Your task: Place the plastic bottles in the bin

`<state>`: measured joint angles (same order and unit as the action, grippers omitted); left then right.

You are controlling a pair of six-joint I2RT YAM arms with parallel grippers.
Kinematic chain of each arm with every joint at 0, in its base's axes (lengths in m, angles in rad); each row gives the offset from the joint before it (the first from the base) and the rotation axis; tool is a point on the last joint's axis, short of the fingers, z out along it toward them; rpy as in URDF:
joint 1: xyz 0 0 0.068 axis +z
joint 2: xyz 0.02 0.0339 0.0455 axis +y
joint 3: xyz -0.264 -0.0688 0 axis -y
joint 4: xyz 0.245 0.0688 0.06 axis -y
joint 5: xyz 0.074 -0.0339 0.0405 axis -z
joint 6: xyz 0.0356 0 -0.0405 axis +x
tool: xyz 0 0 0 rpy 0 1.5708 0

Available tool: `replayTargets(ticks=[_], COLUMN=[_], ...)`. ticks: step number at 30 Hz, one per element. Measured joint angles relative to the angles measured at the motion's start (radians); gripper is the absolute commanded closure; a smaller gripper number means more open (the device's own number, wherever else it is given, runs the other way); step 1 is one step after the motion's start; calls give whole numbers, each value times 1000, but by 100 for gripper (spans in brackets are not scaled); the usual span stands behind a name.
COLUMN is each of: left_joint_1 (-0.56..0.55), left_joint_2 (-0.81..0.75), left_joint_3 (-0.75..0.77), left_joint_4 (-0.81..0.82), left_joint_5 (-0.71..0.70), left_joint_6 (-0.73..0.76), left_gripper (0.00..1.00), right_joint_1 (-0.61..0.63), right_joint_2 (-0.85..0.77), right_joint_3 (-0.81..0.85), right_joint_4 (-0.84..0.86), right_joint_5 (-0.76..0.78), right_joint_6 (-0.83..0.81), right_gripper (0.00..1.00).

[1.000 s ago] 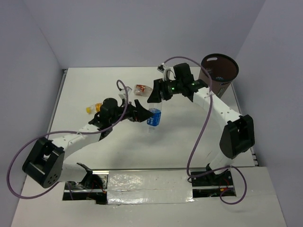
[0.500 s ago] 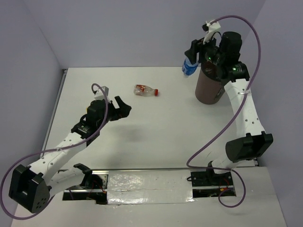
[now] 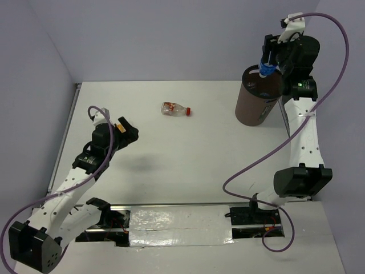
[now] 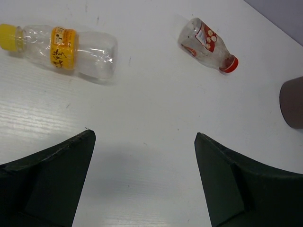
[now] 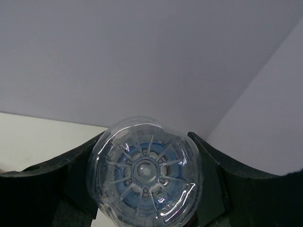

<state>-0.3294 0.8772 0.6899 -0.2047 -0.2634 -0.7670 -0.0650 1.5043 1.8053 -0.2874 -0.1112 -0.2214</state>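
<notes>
My right gripper [image 3: 268,60] is shut on a clear blue-labelled bottle [image 3: 266,70] and holds it over the open top of the dark brown bin [image 3: 254,105]. In the right wrist view the bottle's base [image 5: 144,175] fills the gap between the fingers [image 5: 52,177]. My left gripper [image 3: 126,132] is open and empty above the table's left part. In the left wrist view [image 4: 144,136] a yellow-capped bottle [image 4: 66,45] lies ahead to the left and a red-capped bottle [image 4: 206,43] ahead to the right. The red-capped bottle [image 3: 175,109] lies on its side mid-table.
The bin stands at the table's far right corner, near the right wall; its side shows in the left wrist view [image 4: 292,101]. Purple cables [image 3: 251,162] loop off both arms. The table's left edge [image 3: 73,114] runs beside the left arm.
My right gripper has carried the blue-labelled bottle from mid-table up over the bin. My left arm has drawn back to the left, away from mid-table, still open.
</notes>
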Motion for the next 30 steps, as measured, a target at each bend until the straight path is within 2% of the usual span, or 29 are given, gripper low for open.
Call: replayTargets(ticks=[2,3,4,6,7,14,18,24,30], left_joint_1=[11,13,20,27,31,57,76,126,216], left_joint_2=[-3,-3,-3,3,8,89,117,169,329], left_joint_3=[0,0,0,0,1,54,80,98,196], left_joint_4=[-17,-22,-38,-59,-70,-169,-197,-249,-336], left_joint_5=[-6,-9,-18,-30,-36,-73,-76,-72,-71], left_joint_6=[-5,-8,-22,-34,-48,-91,-117,-216,-381], left_gripper=[1,1,1,1,1,1,1,2,1], right_joint_1=[-19,-26,-32,-39,-42,-60,-84,-105,-73], right_joint_2=[5,5,5,7,8,69,69,21,-60], right_joint_3=[-11,-23,-47,-95,-124,-182,-176,-197,-283], right_joint_4=[17,23,42,62,73,72,51,-2,-43], right_joint_5=[26,33,43,57,64,67,-4,-349,-632], right_joint_6=[-5,-5,-5,-4,-3,11,40,44,45], right_gripper=[50,33,23,4,0,0,0,0,0])
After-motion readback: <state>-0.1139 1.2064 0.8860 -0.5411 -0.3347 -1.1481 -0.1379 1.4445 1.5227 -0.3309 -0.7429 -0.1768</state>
